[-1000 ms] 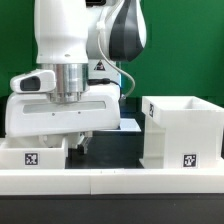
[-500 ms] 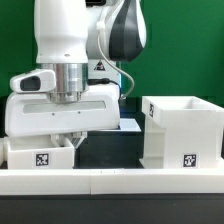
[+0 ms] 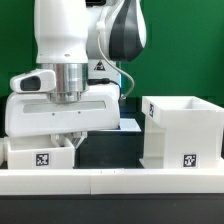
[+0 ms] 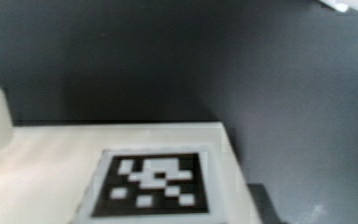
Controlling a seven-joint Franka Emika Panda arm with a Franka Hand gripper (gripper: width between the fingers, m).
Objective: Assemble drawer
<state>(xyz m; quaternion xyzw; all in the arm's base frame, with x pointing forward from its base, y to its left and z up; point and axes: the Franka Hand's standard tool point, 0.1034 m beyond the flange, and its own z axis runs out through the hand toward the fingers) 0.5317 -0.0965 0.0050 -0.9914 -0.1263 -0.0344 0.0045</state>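
Note:
A small white tray (image 3: 38, 157) with a square tag on its front sits at the exterior view's left on the black table. My gripper (image 3: 72, 141) hangs straight down over the tray's right wall, its fingers close together on that wall. The tall white housing (image 3: 184, 130), open at the top and with a tag low on its front, stands at the exterior view's right, apart from the gripper. The wrist view shows the tray's tagged white face (image 4: 153, 183) close up against the dark table; a white fingertip shows at the view's left edge. The second tray is out of view.
A long low white rail (image 3: 110, 181) runs along the front edge. A thin flat white piece (image 3: 130, 124) lies behind the gripper. Bare black table (image 3: 110, 152) lies between the tray and the housing. A green wall is behind.
The small tray shifted a little toward the exterior view's right between one second and half a second ago. Since then nothing has moved but my fingers, which have closed.

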